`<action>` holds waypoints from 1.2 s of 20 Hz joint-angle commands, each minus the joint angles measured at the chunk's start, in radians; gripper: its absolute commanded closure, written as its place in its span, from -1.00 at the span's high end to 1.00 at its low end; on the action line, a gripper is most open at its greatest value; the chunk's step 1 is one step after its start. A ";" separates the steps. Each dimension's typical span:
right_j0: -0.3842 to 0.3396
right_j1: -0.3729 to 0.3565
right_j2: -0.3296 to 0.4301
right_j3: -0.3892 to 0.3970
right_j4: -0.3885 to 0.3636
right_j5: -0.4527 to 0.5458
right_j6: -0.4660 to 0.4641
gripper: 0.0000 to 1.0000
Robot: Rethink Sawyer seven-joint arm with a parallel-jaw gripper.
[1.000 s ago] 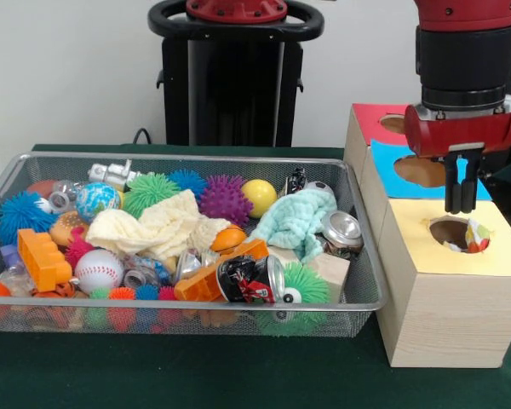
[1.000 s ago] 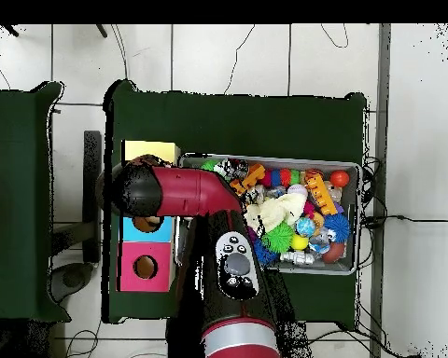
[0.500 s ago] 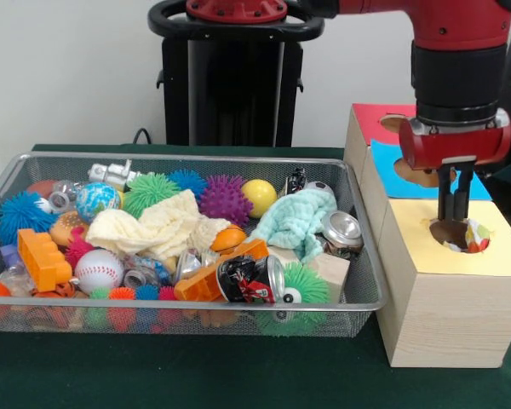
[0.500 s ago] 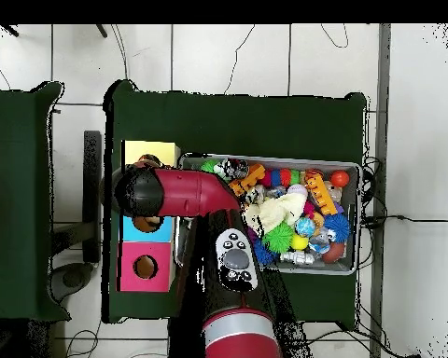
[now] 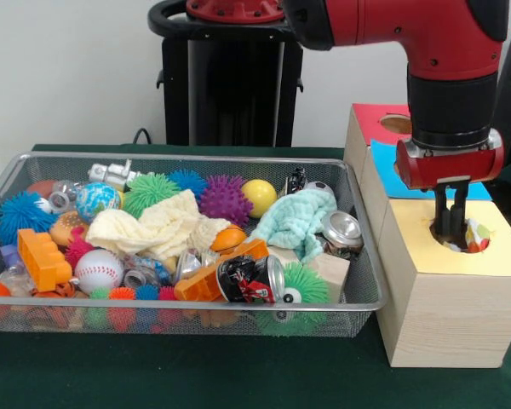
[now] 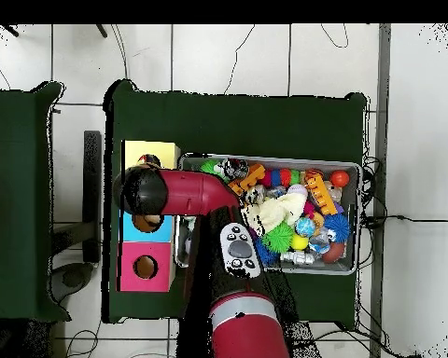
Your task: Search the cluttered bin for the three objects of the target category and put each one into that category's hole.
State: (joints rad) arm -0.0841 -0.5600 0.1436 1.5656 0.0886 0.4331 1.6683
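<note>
My gripper (image 5: 450, 232) is shut, and its tips dip into the round hole (image 5: 462, 235) in the yellow-topped wooden box (image 5: 485, 260). A small multicoloured object (image 5: 478, 236) lies inside that hole, right beside the tips. Nothing shows between the fingers. The wire bin (image 5: 196, 304) to the left holds crushed cans (image 5: 251, 279), spiky balls (image 5: 225, 198), a baseball (image 5: 98, 270), an orange brick (image 5: 43, 258) and two cloths (image 5: 157, 226). In the overhead view the arm's wrist (image 6: 144, 191) covers the gripper, over the lower part of the yellow box (image 6: 153, 151).
Behind the yellow box stand a blue-topped box (image 5: 387, 166) and a red-topped box (image 5: 370, 119), each with its own hole. In the overhead view the three boxes line up beside the bin (image 6: 354, 266) on the green table.
The gripper has come down and shifted slightly left, from above the yellow box to tips inside its hole. The arm's upper link has swung into the front view.
</note>
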 commanded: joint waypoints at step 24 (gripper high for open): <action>-0.004 -0.053 0.061 0.006 0.052 0.174 0.163 -1.00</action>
State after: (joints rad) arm -0.0897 -0.5907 0.1736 1.5659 0.0935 0.4690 1.6683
